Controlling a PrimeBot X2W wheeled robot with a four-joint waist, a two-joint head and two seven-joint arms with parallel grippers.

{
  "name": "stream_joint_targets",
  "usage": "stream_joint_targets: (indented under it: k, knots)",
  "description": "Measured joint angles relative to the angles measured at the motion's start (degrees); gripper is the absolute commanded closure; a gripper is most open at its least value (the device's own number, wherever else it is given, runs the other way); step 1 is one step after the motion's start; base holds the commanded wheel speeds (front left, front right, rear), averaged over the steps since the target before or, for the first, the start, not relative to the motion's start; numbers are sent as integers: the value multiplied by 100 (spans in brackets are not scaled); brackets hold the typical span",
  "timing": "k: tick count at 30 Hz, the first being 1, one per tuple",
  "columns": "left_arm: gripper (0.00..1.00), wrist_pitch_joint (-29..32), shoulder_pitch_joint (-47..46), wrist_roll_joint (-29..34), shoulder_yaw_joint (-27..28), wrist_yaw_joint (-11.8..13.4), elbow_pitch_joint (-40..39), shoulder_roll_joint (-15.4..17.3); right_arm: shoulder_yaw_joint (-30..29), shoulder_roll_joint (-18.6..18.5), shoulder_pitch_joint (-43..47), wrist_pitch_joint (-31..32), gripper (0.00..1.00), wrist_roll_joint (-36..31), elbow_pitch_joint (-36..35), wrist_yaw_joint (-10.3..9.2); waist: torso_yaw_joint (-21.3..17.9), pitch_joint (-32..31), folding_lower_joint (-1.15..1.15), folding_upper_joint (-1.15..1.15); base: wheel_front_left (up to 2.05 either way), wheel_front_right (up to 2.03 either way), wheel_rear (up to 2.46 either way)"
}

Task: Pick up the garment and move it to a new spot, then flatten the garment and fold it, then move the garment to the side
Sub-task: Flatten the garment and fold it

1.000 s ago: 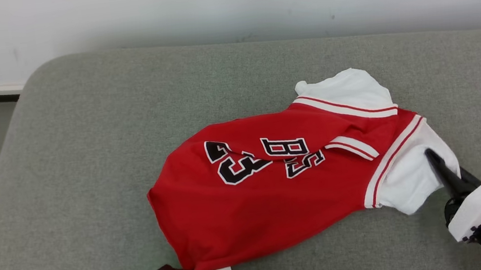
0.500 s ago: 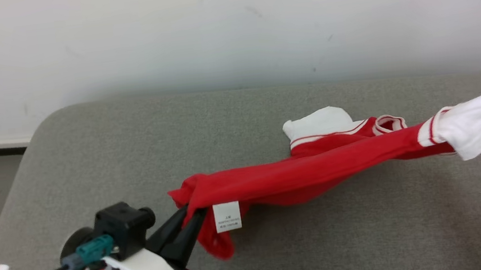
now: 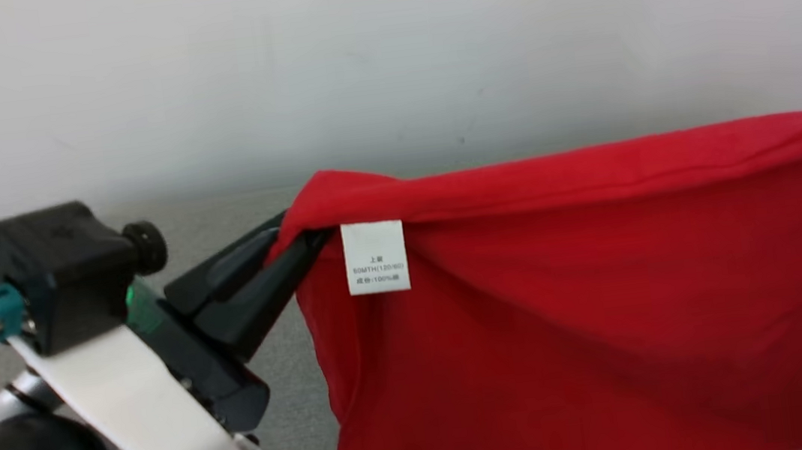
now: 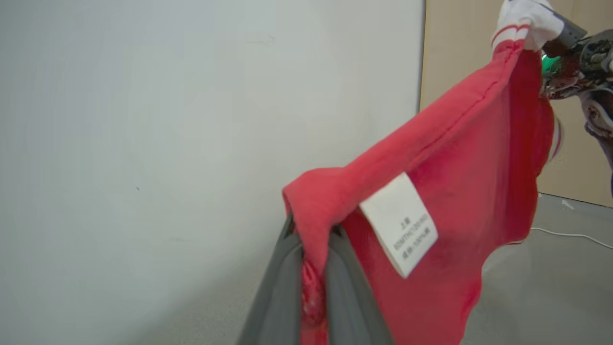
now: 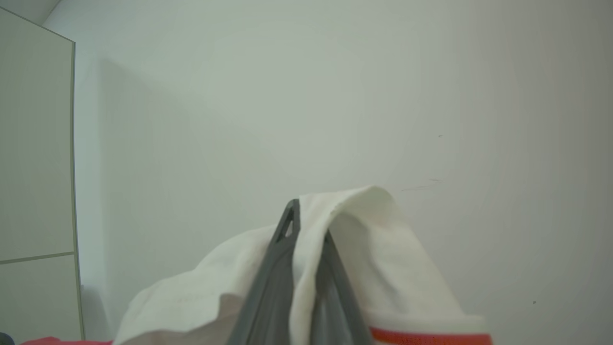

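The red knit garment with white sleeves [image 3: 607, 307] hangs as a broad sheet across the centre and right of the head view, its top edge stretched nearly level in front of the plain white wall [image 3: 381, 53]. A strip of the grey fabric surface [image 3: 285, 397] shows at lower left, below and beside it. By that, the pick-up looks done and this is the carry to a new spot, while laying down, flattening, folding and the move aside are all left

The left gripper [image 3: 301, 244], at centre left of the head view, has its two dark fingers pinched tight on a red corner, with cloth squeezed between them at the bottom centre of the left wrist view. The right gripper [image 5: 309, 225], at the bottom centre of the right wrist view, is clamped the same way on a white sleeve. A small white care label [image 3: 374, 257] hangs just beside the left grip

The garment's right end and lower edge run off the head view, so whether the hem clears the surface cannot be told. The surface behind the cloth is hidden, and the label's print is small but partly readable
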Motion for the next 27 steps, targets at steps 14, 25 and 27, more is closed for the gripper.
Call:
stream_joint_targets:
  k: [14,25,27]
  knots:
    - [100,-8,-2959,860,-591,-70,2605,93,171,944,-3480,1293,100,-1857,1879,0,-25,1610,1,0,0,0,0]
    - [100,-2193,-6477,2294,-1014,-76,5647,-371,520,1343,-6792,79,100,-3434,4211,0,-125,3486,3,0,0,0,0]
    - [100,-2758,-6876,2412,-1033,-58,6135,-470,567,1401,-7067,-176,100,-3496,4461,0,-171,3753,3,-1,0,0,0]
